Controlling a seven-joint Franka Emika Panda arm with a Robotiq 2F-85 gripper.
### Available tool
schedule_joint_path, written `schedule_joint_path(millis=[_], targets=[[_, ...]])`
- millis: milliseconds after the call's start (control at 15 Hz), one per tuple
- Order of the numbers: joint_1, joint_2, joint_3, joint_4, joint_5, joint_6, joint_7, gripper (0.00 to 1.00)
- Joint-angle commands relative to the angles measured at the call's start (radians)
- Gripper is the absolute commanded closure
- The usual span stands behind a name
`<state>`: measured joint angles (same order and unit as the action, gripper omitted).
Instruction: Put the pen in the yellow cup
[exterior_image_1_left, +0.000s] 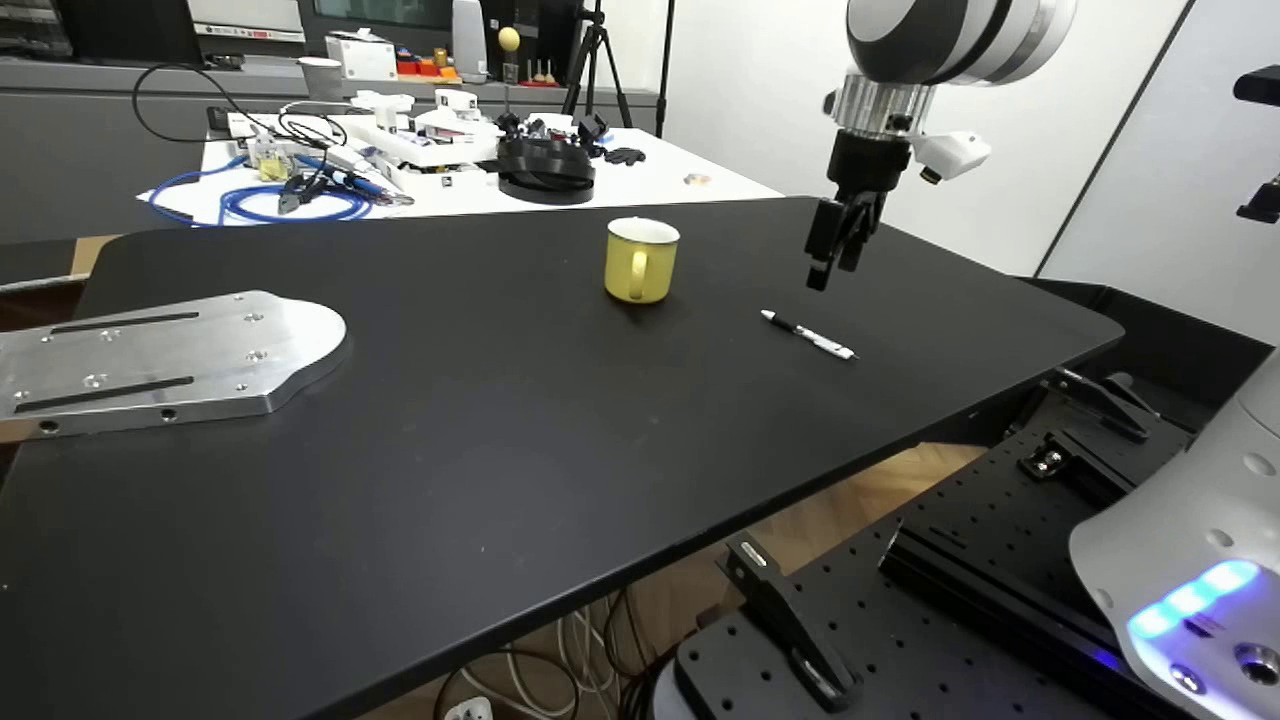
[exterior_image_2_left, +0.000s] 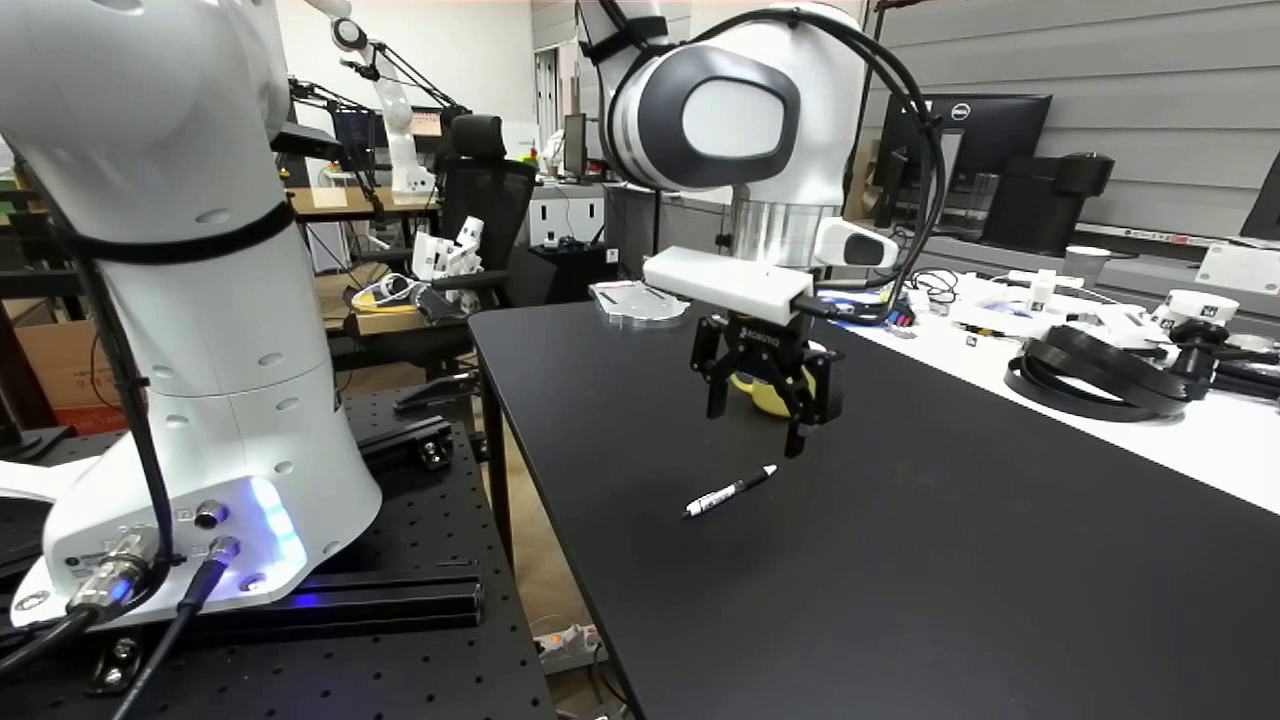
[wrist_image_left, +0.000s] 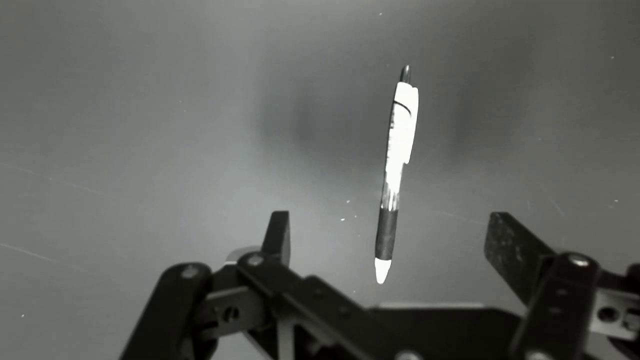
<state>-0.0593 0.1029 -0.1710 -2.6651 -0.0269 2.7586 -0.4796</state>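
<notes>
The pen (exterior_image_1_left: 812, 337) lies flat on the black table, with a white barrel, a black grip and a white tip. It also shows in an exterior view (exterior_image_2_left: 730, 492) and in the wrist view (wrist_image_left: 398, 142). The yellow cup (exterior_image_1_left: 622, 268) stands upright with a white rim and a handle; in an exterior view it is partly hidden behind the gripper (exterior_image_2_left: 768, 400). It is out of the wrist view. My gripper (exterior_image_1_left: 833, 270) hangs above the table over the pen. Its fingers (wrist_image_left: 388, 215) are wide apart and empty, with the pen's grip end showing between them below.
A silver metal plate (exterior_image_1_left: 180, 355) lies on the black table (exterior_image_1_left: 450, 530) at the end away from the pen. A white table (exterior_image_1_left: 690, 170) behind bears cables, white parts and a black round object (exterior_image_1_left: 545, 170). The robot base (exterior_image_2_left: 200, 430) stands beside the table's edge.
</notes>
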Motion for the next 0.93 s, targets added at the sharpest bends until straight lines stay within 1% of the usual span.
schedule_joint_path(millis=[0,267,600,667,733,867], targets=[[-0.043,0.037,0.061,-0.035,0.037,0.089,-0.019,0.00],[-0.069,0.084,0.100,-0.049,0.031,0.157,-0.005,0.00],[-0.112,0.141,0.146,-0.055,0.027,0.206,0.002,0.00],[-0.115,0.153,0.148,-0.055,0.020,0.219,0.013,0.25],[-0.124,0.162,0.156,-0.052,0.018,0.221,0.015,0.25],[-0.131,0.177,0.161,-0.049,0.010,0.225,0.023,0.40]])
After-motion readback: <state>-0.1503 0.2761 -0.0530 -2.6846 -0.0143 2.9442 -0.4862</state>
